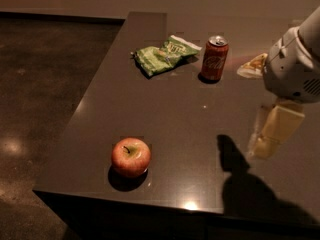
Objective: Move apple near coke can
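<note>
The apple [130, 156], red with yellow-green patches and a short dark stem, sits near the front left corner of the dark table [180, 114]. The coke can [214, 58], red with white script and a silver top, stands upright at the back of the table, far from the apple. My gripper [267, 139] hangs above the table at the right on a white arm. It is well to the right of the apple, in front of the can, and holds nothing that I can see. Its shadow falls on the table below it.
A green chip bag [163, 55] lies just left of the can. A pale yellowish finger of my gripper shows right of the can, partly behind the arm. The table's left and front edges drop to a dark floor [45, 109].
</note>
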You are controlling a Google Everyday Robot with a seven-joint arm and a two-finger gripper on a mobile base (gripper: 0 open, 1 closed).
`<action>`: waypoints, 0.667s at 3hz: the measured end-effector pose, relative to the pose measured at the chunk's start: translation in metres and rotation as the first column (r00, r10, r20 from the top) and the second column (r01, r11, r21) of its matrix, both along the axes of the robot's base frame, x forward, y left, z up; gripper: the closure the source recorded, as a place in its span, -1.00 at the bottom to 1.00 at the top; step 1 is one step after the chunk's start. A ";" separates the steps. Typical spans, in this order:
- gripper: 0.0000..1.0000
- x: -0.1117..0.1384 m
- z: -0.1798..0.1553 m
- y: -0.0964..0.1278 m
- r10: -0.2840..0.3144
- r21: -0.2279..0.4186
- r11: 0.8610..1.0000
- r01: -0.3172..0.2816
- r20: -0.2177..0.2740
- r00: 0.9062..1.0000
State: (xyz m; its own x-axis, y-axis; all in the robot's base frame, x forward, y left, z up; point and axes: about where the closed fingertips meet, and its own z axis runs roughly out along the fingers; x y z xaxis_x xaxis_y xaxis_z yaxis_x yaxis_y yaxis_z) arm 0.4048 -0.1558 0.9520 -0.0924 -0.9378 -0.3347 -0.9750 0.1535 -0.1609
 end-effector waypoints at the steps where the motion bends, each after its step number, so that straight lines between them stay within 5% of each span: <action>1: -1.00 -0.020 -0.020 0.040 0.049 0.075 0.996 -0.049 0.001 0.999; 2: -1.00 -0.030 -0.043 0.075 0.060 0.126 0.990 -0.060 0.011 0.998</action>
